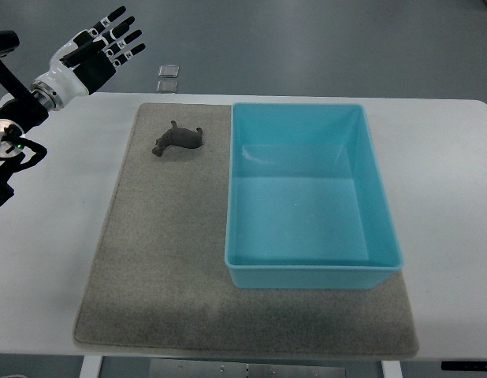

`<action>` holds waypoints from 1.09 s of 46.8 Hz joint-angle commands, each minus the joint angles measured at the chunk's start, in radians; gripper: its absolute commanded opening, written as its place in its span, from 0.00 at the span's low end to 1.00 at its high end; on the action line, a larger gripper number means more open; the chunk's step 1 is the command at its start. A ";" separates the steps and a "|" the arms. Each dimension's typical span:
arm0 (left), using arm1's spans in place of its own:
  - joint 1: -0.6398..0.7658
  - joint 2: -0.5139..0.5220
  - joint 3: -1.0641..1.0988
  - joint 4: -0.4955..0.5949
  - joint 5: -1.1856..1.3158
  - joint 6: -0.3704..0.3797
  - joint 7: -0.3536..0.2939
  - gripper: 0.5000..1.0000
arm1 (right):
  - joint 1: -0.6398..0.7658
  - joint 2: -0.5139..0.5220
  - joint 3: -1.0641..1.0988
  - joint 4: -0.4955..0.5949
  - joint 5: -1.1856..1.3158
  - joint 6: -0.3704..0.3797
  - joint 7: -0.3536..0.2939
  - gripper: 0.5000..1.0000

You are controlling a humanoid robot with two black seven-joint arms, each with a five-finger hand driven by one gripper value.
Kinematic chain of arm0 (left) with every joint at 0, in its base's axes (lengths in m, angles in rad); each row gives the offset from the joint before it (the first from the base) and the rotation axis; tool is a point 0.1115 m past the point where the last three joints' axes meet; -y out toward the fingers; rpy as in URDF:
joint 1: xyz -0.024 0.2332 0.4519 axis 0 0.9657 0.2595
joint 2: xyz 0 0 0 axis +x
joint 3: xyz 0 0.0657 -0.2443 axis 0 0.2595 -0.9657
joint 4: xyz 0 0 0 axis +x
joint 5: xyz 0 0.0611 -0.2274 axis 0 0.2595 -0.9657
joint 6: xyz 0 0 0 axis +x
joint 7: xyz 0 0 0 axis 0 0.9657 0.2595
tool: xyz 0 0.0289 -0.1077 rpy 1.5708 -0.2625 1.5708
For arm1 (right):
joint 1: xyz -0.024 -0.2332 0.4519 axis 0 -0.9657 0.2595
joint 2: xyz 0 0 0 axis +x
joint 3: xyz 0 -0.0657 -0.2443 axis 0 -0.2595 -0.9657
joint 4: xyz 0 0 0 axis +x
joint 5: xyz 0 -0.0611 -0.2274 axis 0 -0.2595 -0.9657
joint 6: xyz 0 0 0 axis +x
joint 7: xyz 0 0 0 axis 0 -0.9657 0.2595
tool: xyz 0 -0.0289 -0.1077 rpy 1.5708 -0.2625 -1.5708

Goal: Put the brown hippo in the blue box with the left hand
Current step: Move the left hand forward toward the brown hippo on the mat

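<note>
A small brown hippo [178, 139] lies on the grey mat [157, 260] near its far left corner. To its right stands the blue box [311, 268], open on top and with nothing inside. My left hand [105, 43] hovers at the upper left, beyond the table's far edge, fingers spread and holding nothing. It is well up and left of the hippo. The right arm does not show.
The mat lies on a white table [46, 260]. Two small clear squares [169, 77] lie on the floor past the table's far edge. The left arm's black joints [7, 150] hang over the table's left side.
</note>
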 commanded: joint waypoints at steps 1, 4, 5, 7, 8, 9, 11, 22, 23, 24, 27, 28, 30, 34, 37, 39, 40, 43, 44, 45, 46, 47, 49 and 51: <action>-0.008 -0.001 0.030 0.000 0.000 0.000 -0.001 1.00 | 0.000 0.000 0.000 0.000 0.000 0.000 0.000 0.87; -0.014 -0.003 0.044 -0.001 0.000 0.000 -0.001 1.00 | 0.000 0.000 0.000 0.000 0.000 0.000 0.000 0.87; -0.015 -0.003 0.044 -0.001 0.000 0.000 -0.001 1.00 | 0.000 0.000 0.000 0.000 0.000 0.000 0.000 0.87; -0.018 -0.003 0.044 0.000 0.000 0.000 -0.002 1.00 | 0.000 0.000 0.000 0.000 0.000 0.000 -0.001 0.87; -0.018 -0.003 0.044 -0.001 0.000 0.000 -0.002 1.00 | 0.000 0.000 0.000 0.000 0.000 0.000 0.000 0.87; -0.020 -0.003 0.044 -0.001 0.000 0.000 -0.002 1.00 | 0.000 0.000 0.000 0.000 0.000 0.000 -0.001 0.87; -0.018 -0.004 0.045 -0.001 0.000 0.000 -0.002 1.00 | 0.000 0.000 0.000 0.000 0.000 0.000 0.000 0.87; -0.041 -0.009 0.047 0.008 0.000 0.000 -0.002 1.00 | 0.000 0.000 0.000 0.000 0.000 0.000 0.000 0.87; -0.043 -0.009 0.048 0.008 0.000 0.000 -0.002 1.00 | 0.000 0.000 0.000 0.000 0.000 0.000 0.000 0.87; -0.044 -0.007 0.048 0.008 0.000 0.000 -0.002 1.00 | 0.000 0.000 0.000 0.000 0.000 0.000 -0.001 0.87; -0.046 -0.004 0.050 0.009 0.009 0.000 -0.002 1.00 | 0.000 0.000 0.000 0.000 0.000 0.000 -0.001 0.87; -0.048 -0.003 0.050 0.011 0.017 0.000 -0.002 1.00 | 0.000 0.000 0.000 0.000 0.000 0.000 -0.001 0.87; -0.052 -0.001 0.050 0.014 0.046 0.000 -0.004 1.00 | 0.000 0.000 0.000 0.000 0.000 0.000 -0.001 0.87; -0.064 0.002 0.047 0.020 0.138 0.000 -0.007 1.00 | 0.000 0.000 0.000 0.000 0.000 0.000 0.000 0.87; -0.075 0.005 0.041 0.025 0.209 0.000 -0.014 1.00 | 0.000 0.000 0.000 0.000 0.000 0.000 0.000 0.87; -0.081 0.005 0.041 0.029 0.250 0.000 -0.014 1.00 | 0.000 0.000 0.000 0.000 0.000 0.000 0.000 0.87; -0.086 0.005 0.041 0.032 0.268 0.000 -0.016 1.00 | 0.000 0.000 0.000 0.000 0.000 0.000 0.000 0.87; -0.098 0.005 0.040 0.040 0.330 0.000 -0.021 1.00 | 0.000 0.000 0.000 0.000 0.000 0.000 0.000 0.87; -0.103 0.005 0.041 0.040 0.356 0.000 -0.021 0.99 | 0.000 0.000 0.000 0.000 0.000 0.000 0.000 0.87; -0.106 0.005 0.041 0.042 0.382 0.000 -0.022 1.00 | 0.000 0.000 0.000 0.000 0.000 0.000 -0.001 0.87; -0.110 0.005 0.041 0.040 0.408 0.000 -0.022 1.00 | 0.000 0.000 0.000 0.000 0.000 0.000 -0.001 0.87; -0.115 0.005 0.041 0.040 0.439 0.000 -0.024 0.99 | 0.000 0.000 0.000 0.000 0.000 0.000 0.000 0.87; -0.123 0.005 0.041 0.037 0.500 0.000 -0.024 1.00 | 0.000 0.000 0.000 0.000 0.000 0.000 -0.001 0.87; -0.129 0.005 0.042 0.031 0.563 0.000 -0.025 0.99 | 0.000 0.000 0.000 0.000 0.000 0.000 0.000 0.87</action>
